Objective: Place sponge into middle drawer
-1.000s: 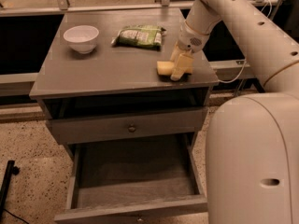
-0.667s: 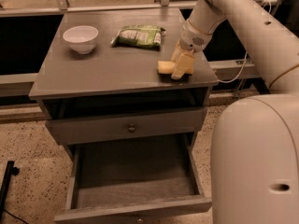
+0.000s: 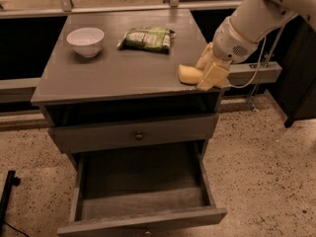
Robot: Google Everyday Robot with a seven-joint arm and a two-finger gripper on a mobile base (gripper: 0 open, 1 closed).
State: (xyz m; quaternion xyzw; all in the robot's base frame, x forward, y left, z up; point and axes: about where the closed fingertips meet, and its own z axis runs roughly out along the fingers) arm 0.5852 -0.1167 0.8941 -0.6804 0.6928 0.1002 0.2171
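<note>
One relation decides the coming move: the sponge (image 3: 189, 74) lies directly against the gripper (image 3: 208, 76), on the side facing the middle of the counter (image 3: 113, 73); the two touch, at the front corner farthest from the white bowl (image 3: 85, 41); whether the gripper has clamped onto the sponge or only rests beside it, I cannot tell. Its long axis seems to run roughly along the counter's front edge, so most of the block sticks out from the gripper toward the centre; the single arm comes down to it from beyond that corner. It looks like a pale yellow foam block, rounded at its ends, soft and probably easy to squash. The middle drawer (image 3: 143, 204) stands pulled open below and forward of the front edge, floor bare, under a closed drawer front with a knob (image 3: 138, 135); the carry would likely go out over that edge and down. A green snack bag (image 3: 147, 37) lies near the back edge.
</note>
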